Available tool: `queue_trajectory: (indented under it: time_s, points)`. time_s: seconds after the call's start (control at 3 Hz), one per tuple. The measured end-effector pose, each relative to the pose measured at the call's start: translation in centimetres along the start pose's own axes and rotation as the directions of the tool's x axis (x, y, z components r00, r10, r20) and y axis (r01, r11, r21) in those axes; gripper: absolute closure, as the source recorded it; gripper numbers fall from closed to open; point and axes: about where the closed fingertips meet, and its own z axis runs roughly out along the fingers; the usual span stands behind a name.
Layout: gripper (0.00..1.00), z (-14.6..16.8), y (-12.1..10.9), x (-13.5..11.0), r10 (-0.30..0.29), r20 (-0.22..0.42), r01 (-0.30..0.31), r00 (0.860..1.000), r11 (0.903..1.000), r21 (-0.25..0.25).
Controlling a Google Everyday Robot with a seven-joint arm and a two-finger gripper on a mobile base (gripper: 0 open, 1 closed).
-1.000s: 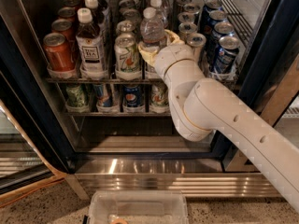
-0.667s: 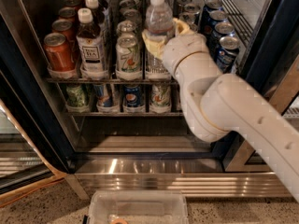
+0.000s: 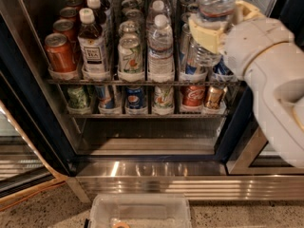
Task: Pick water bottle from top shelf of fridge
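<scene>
End effector (image 3: 221,26) gripping water bottle (image 3: 216,1), cans (image 3: 192,69) behind

One gripper (image 3: 222,26), at upper right, has its jaws clamped round one water bottle (image 3: 216,1), while the top shelf (image 3: 142,81) fronts one other clear bottle (image 3: 160,49), one tea bottle (image 3: 93,44), one red can (image 3: 60,53) and one green-white can (image 3: 130,53), and the lower rack (image 3: 142,115) shows six cans (image 3: 135,98).
</scene>
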Motion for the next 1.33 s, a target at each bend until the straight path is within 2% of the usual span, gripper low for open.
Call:
queue_trajectory:
  time_s: [0.33, 0.67, 1.0, 1.33]
  points:
    - [1.00, -1.9, 1.2, 1.4, 0.088, -0.081, -0.093, 0.993, 0.9938, -0.061]
    - [1.00, -1.3, 8.2, 0.7, 0.209, -0.143, -0.237, 0.967, 0.9474, -0.216]
    - [1.00, -1.6, 9.6, -1.3, 0.219, -0.155, -0.254, 0.963, 0.9300, -0.265]
    - [1.00, -1.6, 10.1, -1.5, 0.203, -0.163, -0.246, 0.965, 0.9193, -0.308]
